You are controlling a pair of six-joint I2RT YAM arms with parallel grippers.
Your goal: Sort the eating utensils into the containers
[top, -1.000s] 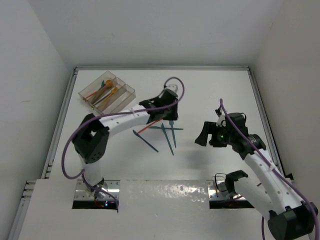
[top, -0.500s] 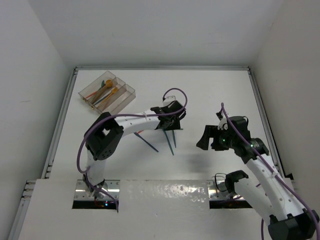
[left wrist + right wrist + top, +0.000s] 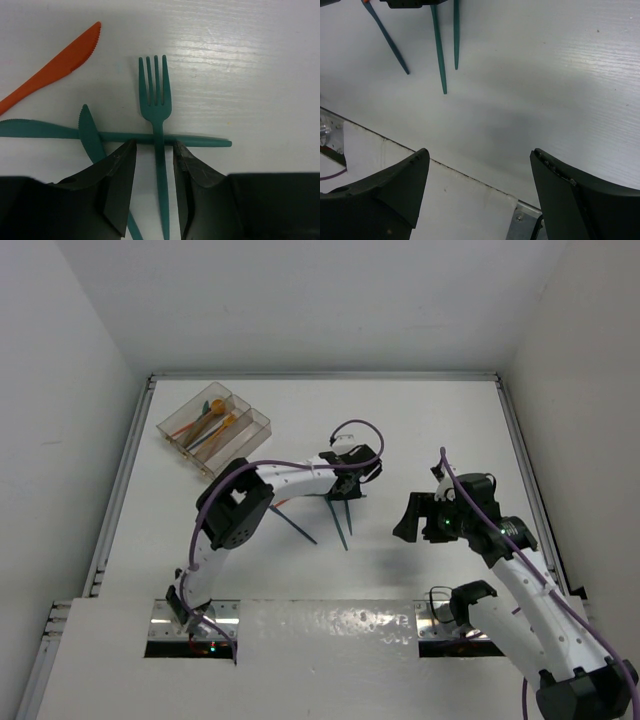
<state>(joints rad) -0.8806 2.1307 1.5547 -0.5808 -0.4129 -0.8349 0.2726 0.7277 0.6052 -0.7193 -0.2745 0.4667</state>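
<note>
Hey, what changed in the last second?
The left gripper moved down toward the table, and now, open, straddles the handle of the teal plastic fork. The right gripper drifted slightly nearer. The clear three-compartment tray and loose utensils stayed put.

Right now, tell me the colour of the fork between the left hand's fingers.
Teal. The fork shows best in the left wrist view.

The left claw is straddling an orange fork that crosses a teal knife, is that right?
Not quite: the fork straddled by the left gripper is teal, not orange. The left wrist view shows it crossing the teal knife, while the orange knife lies off to one side.
</note>
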